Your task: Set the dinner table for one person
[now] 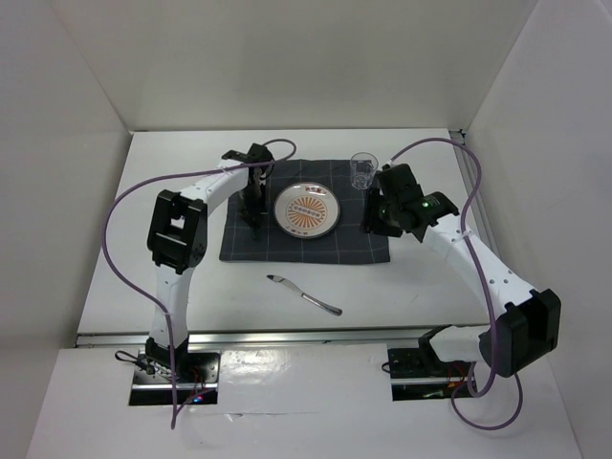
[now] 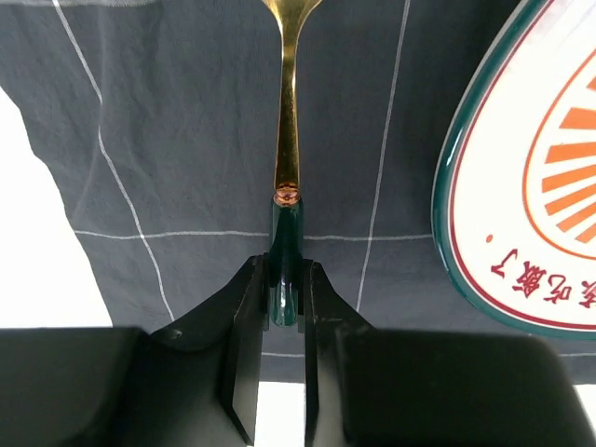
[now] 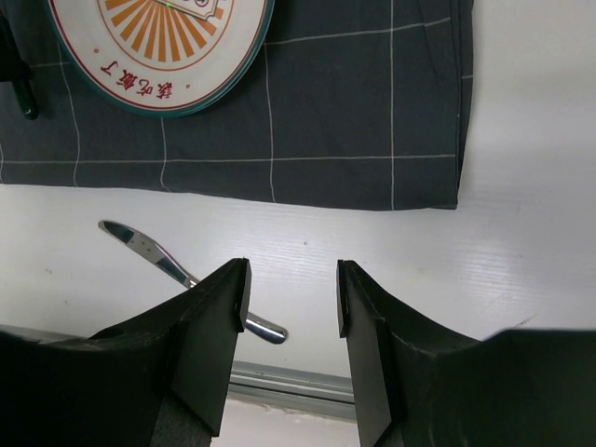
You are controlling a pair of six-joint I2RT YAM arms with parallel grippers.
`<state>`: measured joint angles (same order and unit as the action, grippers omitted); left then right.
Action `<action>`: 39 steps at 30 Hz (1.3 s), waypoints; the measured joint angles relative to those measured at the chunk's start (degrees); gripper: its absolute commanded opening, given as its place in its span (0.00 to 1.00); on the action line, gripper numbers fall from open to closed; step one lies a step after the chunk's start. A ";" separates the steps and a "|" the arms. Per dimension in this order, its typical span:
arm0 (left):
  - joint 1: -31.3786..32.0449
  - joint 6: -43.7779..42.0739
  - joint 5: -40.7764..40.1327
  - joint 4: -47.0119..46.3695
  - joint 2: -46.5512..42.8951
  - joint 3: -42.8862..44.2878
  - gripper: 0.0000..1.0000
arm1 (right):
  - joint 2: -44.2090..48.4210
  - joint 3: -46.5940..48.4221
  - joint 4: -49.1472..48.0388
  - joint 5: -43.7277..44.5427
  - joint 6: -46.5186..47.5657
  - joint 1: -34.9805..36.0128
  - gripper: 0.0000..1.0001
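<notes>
Left tool [image 2: 284, 272] clenched on utensil [image 2: 287, 112] by its green handle, over cloth [image 2: 186, 140], left of plate [image 2: 494, 186]. Right tool [image 3: 293, 279] released, empty, above white counter [image 3: 521, 186], near knife [image 3: 149, 247]. Plate rim: red Chinese characters, unread.

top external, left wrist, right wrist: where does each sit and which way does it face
Top external: above and behind the bases, looking down on the dinner table, cloth, plate, glass, knife; left arm and right arm show.
Left wrist: looks down along the left tool, shut on a green-handled gold utensil, cloth beneath.
Right wrist: looks down past the open, empty right tool at the table's near edge.
Shared: plate and cloth in all three; knife in top and right wrist.
</notes>
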<state>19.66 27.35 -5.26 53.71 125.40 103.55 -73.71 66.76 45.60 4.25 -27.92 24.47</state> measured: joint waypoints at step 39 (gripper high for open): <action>-1.29 1.31 -3.43 10.69 -6.64 23.71 0.66 | -15.54 -8.15 -6.10 -4.37 11.30 35.12 0.60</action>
<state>18.37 28.67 -8.69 64.40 118.76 127.26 -89.25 58.61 39.51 -0.12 -16.62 59.59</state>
